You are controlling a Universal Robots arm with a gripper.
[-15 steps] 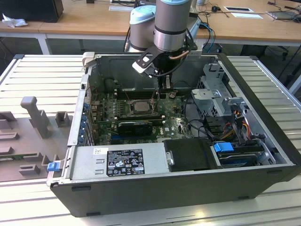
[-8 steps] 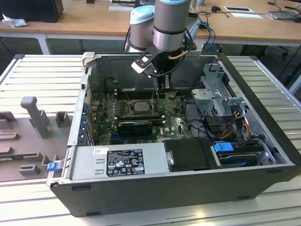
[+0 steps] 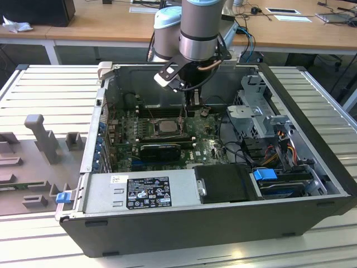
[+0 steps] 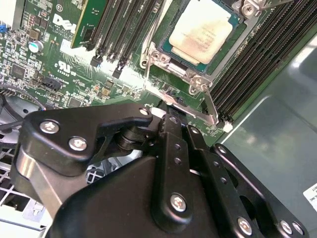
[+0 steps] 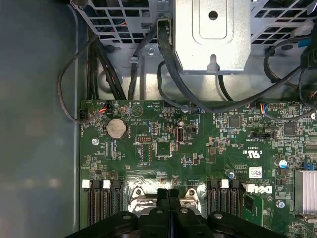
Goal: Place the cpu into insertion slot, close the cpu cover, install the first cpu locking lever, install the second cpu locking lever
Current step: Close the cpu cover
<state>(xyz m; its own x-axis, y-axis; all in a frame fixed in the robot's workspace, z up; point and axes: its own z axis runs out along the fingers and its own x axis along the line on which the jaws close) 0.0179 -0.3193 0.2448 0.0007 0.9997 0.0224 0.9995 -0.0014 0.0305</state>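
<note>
Cpu (image 4: pixel 202 30) sits inside insertion slot (image 3: pixel 144 129), inside case (image 3: pixel 223 223).

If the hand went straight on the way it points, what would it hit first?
The hand likely meets the thin metal lever beside the chip, then the green board; depth is unclear.

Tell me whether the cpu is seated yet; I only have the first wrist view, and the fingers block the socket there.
Observer: Yes. In the exterior view the cpu sits flat in the insertion slot, pale top up.
Operator: Is the cover down?
Observer: In the second wrist view the cpu cover appears to lie flat, framing the chip.
Operator: Where is the gripper?
Observer: In the exterior view the gripper hangs toward the exterior view's right of the cpu.
</note>
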